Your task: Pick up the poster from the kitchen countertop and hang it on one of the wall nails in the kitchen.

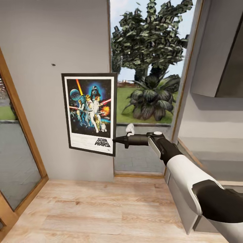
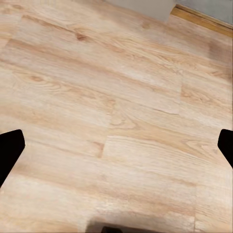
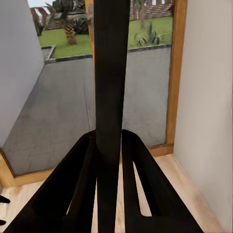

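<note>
The Star Wars poster point(image 1: 89, 113) hangs upright in the air in front of the pale grey wall, its black frame slightly tilted. My right gripper point(image 1: 115, 139) is shut on the poster's lower right edge, the arm reaching in from the right. In the right wrist view the poster's black frame edge point(image 3: 110, 73) runs straight between the two dark fingers point(image 3: 77, 184). A wall nail point(image 1: 53, 64) shows as a small dark speck on the wall, above and to the left of the poster's top edge. My left gripper point(image 2: 116, 148) is open, pointing down at the wooden floor.
A tall window point(image 1: 148, 84) with trees outside stands right of the wall panel. A wood-framed glass door point(image 1: 17, 141) is at the left. A grey cabinet point(image 1: 219, 50) hangs at the upper right. The light wooden floor point(image 1: 101, 209) lies below.
</note>
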You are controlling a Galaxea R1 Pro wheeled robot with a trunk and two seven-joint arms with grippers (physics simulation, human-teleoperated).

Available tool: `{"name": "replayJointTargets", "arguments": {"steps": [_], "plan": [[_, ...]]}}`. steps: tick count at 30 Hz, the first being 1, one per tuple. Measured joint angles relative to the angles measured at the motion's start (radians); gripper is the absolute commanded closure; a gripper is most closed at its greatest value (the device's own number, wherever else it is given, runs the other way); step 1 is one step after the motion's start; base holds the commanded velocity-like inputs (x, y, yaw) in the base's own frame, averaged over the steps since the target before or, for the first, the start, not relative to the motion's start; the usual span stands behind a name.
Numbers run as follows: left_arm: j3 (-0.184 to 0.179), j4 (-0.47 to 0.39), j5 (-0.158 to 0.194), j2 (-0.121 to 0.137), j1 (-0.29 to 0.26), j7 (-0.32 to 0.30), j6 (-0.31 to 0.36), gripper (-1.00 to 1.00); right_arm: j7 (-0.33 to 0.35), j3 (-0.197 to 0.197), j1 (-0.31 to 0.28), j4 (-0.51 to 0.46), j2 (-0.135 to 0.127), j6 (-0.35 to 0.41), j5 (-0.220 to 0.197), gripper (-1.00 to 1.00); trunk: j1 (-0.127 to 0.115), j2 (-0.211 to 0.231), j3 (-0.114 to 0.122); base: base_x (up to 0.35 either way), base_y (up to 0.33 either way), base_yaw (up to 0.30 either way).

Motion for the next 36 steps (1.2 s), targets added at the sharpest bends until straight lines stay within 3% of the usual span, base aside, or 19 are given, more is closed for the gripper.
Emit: {"name": "replayJointTargets", "arguments": {"steps": [22, 33, 36], "plan": [[0.002, 0.000, 0.000, 0.009, 0.000, -0.003, 0.000, -1.00, 0.012, -0.005, -0.016, -0.015, -0.014, 0.017, -0.006, 1.00, 0.000, 0.000, 0.000, 0.000, 0.294, 0.003], [0.001, 0.000, 0.000, 0.009, 0.000, -0.020, 0.000, -1.00, 0.005, -0.006, -0.034, -0.059, -0.014, 0.088, -0.004, 1.00, 0.000, 0.000, 0.000, 0.000, 0.291, 0.000], [0.000, 0.000, 0.000, 0.009, 0.000, -0.020, 0.000, -1.00, 0.002, -0.006, -0.064, -0.058, -0.013, 0.147, -0.004, 1.00, 0.000, 0.000, 0.000, 0.000, 0.256, 0.000]]}}
